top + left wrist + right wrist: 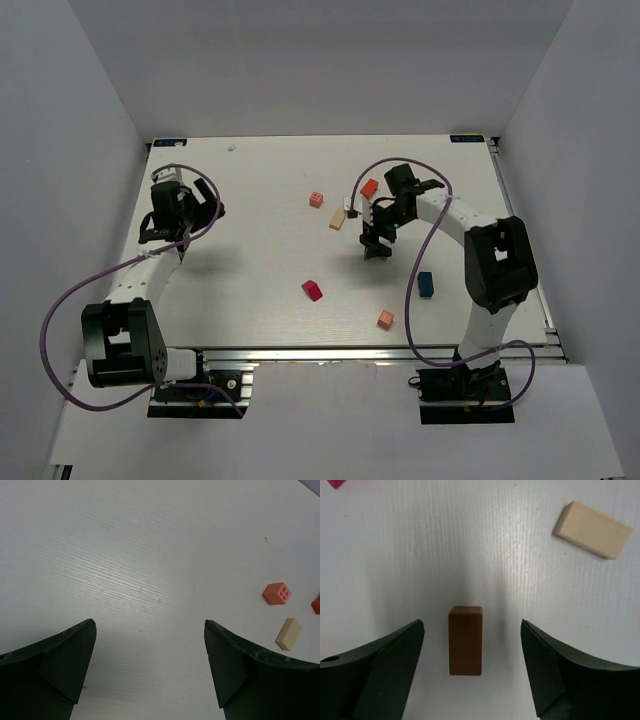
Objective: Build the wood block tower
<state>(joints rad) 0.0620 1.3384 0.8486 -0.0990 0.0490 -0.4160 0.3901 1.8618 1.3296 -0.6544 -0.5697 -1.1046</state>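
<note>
Top external view: wood blocks (338,220) for the tower lying singly on the white table (260,250), apart from one another. Farthest back, orange-red block (369,187), with pink-orange block (316,199) to its left and tan bar (338,220) just nearer, between the two. Mid-table, magenta-red block (313,290); beside the right arm, blue block (426,284); nearest the front edge, salmon block (385,319). Just on the near side of the tan bar, right gripper (375,245) pointing down at the table. Over by the table's left side, left gripper (180,215), well apart from every block.

Left wrist view: spread wide and gripping nothing, both fingers (55,665) over bare tabletop. Off to the right, pink-orange block with a gridded face, tan bar near it, a sliver of orange-red at the frame edge.

Right wrist view: opened wide, holding nothing. Between the fingers (555,670), brown bar (465,640) lying flat on the table, touching neither. Upper right, tan bar; upper left corner, a scrap of magenta-red.
</note>
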